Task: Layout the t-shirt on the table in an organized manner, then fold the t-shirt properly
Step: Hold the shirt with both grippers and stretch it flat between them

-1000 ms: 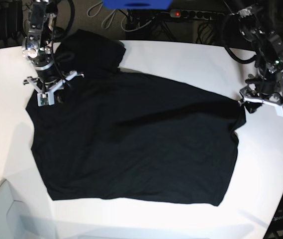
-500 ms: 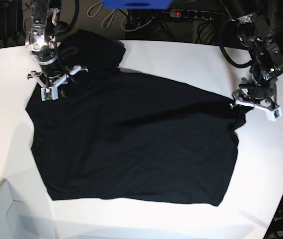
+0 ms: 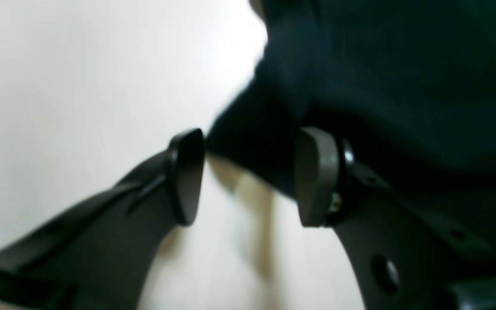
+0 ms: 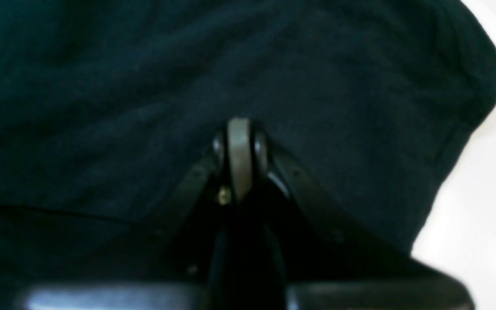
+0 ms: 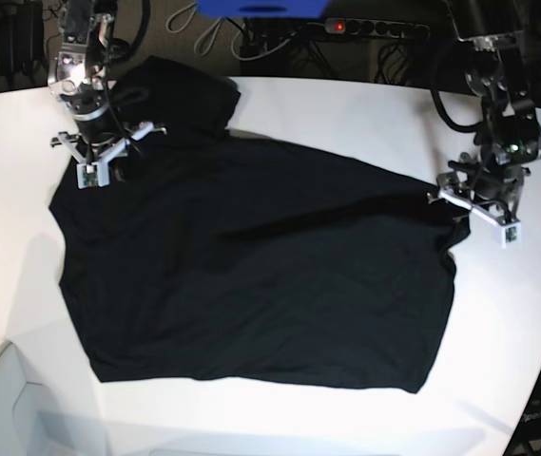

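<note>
Centrally, the t-shirt (image 5: 260, 266) lies spread, mostly flat, on the white table (image 5: 346, 114), one bunched part reaching the table's far edge. Right claw (image 4: 239, 142): pads pressed fully together above the shirt's far bunched portion; whether any cloth is caught between them cannot be told. Left claw (image 3: 248, 176): pads parted, straddling the shirt's opposite edge, with dark fabric just beyond the gap and nothing gripped.

left arm (image 5: 479, 195) shifted inward, right arm (image 5: 94, 157) barely moved
</note>
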Robot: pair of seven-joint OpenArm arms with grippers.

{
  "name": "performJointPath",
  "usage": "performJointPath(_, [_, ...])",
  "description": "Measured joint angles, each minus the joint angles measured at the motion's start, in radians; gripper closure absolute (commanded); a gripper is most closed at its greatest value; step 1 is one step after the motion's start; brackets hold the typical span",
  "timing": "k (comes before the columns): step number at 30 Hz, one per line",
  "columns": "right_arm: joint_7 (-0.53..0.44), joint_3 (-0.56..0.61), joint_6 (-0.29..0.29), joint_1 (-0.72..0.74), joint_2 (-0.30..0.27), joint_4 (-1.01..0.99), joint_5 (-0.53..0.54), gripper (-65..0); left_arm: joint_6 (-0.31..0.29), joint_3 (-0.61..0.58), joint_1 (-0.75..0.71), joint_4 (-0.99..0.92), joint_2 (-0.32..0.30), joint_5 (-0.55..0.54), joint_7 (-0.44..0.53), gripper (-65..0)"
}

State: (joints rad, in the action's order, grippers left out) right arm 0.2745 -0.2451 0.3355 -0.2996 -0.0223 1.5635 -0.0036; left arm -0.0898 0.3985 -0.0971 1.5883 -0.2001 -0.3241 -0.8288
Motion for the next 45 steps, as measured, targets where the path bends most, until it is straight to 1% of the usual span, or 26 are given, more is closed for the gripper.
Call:
performJointPath(5, [0.002, 0.0, 0.0, 0.0, 0.0, 0.0, 0.0, 0.0, 0.0, -0.002, 0.054, -0.077, -0.013, 0.0, -0.002, -33.0])
performJointPath(9, [0.002, 0.0, 0.0, 0.0, 0.0, 0.0, 0.0, 0.0, 0.0, -0.006, 0.076, -0.071, -0.013, -0.002, -0.001, -32.0])
performJointPath(10, [0.002, 0.0, 0.0, 0.0, 0.0, 0.0, 0.0, 0.0, 0.0, -0.006, 0.075, -0.068, -0.013, -0.003, -0.002, -30.0])
performJointPath(11, [0.002, 0.0, 0.0, 0.0, 0.0, 0.0, 0.0, 0.0, 0.0, -0.005, 0.075, -0.069, -0.013, -0.003, -0.002, -26.2])
performJointPath(13, [0.002, 0.0, 0.0, 0.0, -0.001, 0.0, 0.0, 0.0, 0.0, -0.001, 0.075, -0.083, -0.013, -0.002, -0.002, -15.1])
performJointPath(14, [0.002, 0.0, 0.0, 0.0, -0.003, 0.0, 0.0, 0.0, -0.004, 0.0, 0.076, -0.095, -0.014, -0.002, 0.0, -10.6])
performJointPath(16, [0.002, -0.001, 0.0, 0.0, -0.003, 0.0, 0.0, 0.0, -0.005, 0.0, 0.073, -0.116, -0.013, -0.001, -0.004, -2.6])
performJointPath(17, [0.002, -0.001, 0.0, 0.0, -0.002, 0.0, 0.0, 0.0, -0.005, 0.0, 0.069, -0.115, -0.013, -0.002, -0.005, 0.0])
performJointPath(20, [0.002, -0.001, 0.0, 0.0, -0.003, 0.0, 0.0, 0.0, -0.005, 0.0, 0.064, -0.109, -0.013, -0.002, -0.006, -0.3])
performJointPath(23, [0.002, -0.001, 0.0, 0.0, -0.002, 0.0, 0.0, 0.0, -0.005, 0.005, 0.047, -0.05, -0.013, -0.002, -0.009, 0.0])
performJointPath(25, [0.002, 0.0, 0.0, 0.001, -0.003, -0.003, 0.001, 0.0, -0.013, 0.045, 0.023, 0.015, -0.008, -0.009, -0.014, 0.0])
performJointPath(29, [-0.015, 0.0, 0.0, 0.009, -0.003, -0.024, 0.004, 0.0, -0.008, 0.106, 0.013, 0.101, -0.006, -0.007, -0.044, 0.0])
performJointPath(32, [-0.043, 0.0, 0.0, 0.017, -0.006, -0.05, 0.015, 0.0, -0.012, 0.143, 0.034, 0.085, -0.011, -0.018, -0.108, 0.0])
performJointPath(34, [-0.034, 0.001, 0.0, 0.028, -0.008, -0.053, 0.014, 0.0, -0.011, 0.169, 0.047, 0.054, -0.011, -0.009, -0.153, 0.0])
performJointPath(38, [-0.029, 0.001, 0.0, 0.033, -0.008, -0.055, 0.014, 0.0, -0.012, 0.202, 0.059, -0.015, -0.006, -0.016, -0.211, 0.0])
performJointPath(42, [-0.029, 0.001, 0.0, 0.033, -0.009, -0.055, 0.014, 0.0, -0.016, 0.309, 0.059, -0.062, 0.006, -0.026, -0.291, 0.0])
performJointPath(45, [-0.029, 0.002, 0.0, 0.034, -0.008, -0.055, 0.015, 0.0, -0.015, 0.41, 0.063, -0.066, 0.014, -0.05, -0.304, 0.0])
